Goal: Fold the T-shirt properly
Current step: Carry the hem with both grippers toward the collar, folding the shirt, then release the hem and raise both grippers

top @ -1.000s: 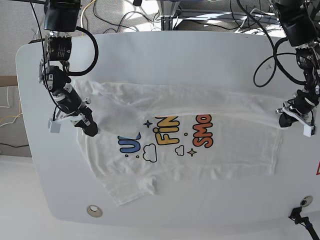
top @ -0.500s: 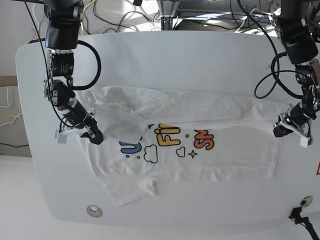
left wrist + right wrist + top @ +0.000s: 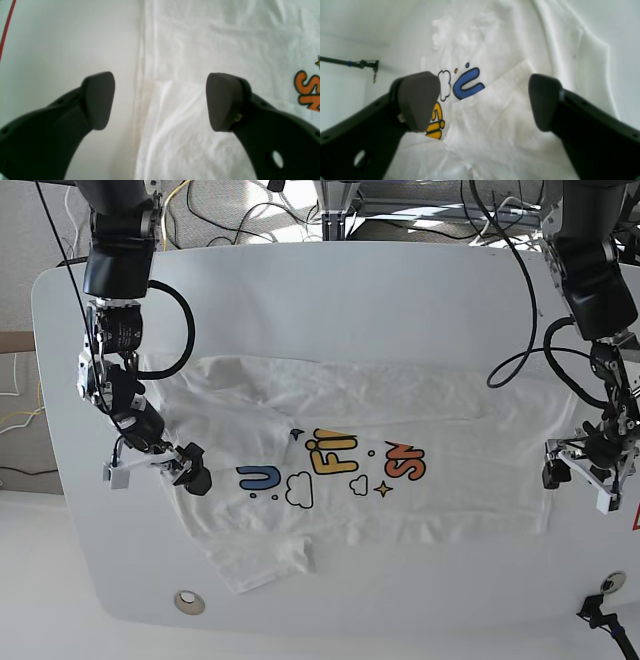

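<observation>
White T-shirt (image 3: pixel 420 510), both claws (image 3: pixel 160 101) (image 3: pixel 485 101) now spread open

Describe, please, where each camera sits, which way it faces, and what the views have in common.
Base: high above the table, looking down on the T-shirt; both arms reach in from the top edge.
Left wrist: on the left arm, facing the shirt's side edge and part of the orange lettering; both dark fingers show, spread.
Right wrist: on the right arm, facing the folded-over cloth and blue letter; both dark fingers show, spread.
Shared: base and right wrist both show the blue letter.
</observation>
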{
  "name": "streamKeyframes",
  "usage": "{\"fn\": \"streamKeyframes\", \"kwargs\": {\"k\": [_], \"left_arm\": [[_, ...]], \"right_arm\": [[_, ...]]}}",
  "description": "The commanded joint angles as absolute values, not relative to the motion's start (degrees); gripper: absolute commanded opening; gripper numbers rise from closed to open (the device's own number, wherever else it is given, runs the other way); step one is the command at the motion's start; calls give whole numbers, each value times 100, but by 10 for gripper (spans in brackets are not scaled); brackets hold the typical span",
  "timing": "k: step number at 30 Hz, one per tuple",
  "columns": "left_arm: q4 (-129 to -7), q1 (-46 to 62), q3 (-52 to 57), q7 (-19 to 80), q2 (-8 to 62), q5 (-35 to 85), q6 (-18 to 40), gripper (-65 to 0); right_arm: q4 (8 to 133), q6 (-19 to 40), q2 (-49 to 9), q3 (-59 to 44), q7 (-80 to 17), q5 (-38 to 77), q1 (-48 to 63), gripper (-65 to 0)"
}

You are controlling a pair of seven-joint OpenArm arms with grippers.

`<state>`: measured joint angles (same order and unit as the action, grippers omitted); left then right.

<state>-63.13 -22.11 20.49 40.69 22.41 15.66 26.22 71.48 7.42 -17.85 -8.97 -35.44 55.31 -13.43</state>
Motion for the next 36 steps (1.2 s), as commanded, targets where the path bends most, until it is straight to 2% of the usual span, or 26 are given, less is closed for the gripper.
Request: {"fn": "streamKeyframes", "kwargs": {"k": [1,7,11,18,22,27,32,34,36], "left_arm": [[-6519,-2334,2088,3952,2492,1622,2615,-110],[-7864,-1323,2097,3943,2527,1613,2624,-110],[-8708,-321,2105,3459,2492,1613,2624,-110],[-9244,1033,2105,2475,2387,1604,2624,-112],[-9244,1385,2105,2273,2378,1604,2624,-112],[-9244,1525,2114,2273,2369,1604,2624,-112],[-9244,1525,2114,2273,2369,1604,2624,-112],[-9244,1525,2114,2273,2378,1604,2624,-112],[-9244,1508,2114,2281,2387,1604,2624,-112]], "right_arm": [[7697,813,-2026,-936,-3398,5455,-1393,-41],[8971,813,-2510,-971,-3644,4681,-549,-41],[9385,875,-2624,-989,-3855,4048,75,-41],[9411,910,-2607,-998,-3802,3178,725,-41],[9138,1244,-2501,-1086,-3609,2730,716,-48],[8585,1736,-2387,-1411,-3486,2501,541,-108],[8189,2026,-2352,-1675,-3380,2501,514,-128],[8180,2035,-2343,-1640,-3327,2501,541,-167],[8180,2044,-2229,-1640,-3319,2501,558,-251]]}}
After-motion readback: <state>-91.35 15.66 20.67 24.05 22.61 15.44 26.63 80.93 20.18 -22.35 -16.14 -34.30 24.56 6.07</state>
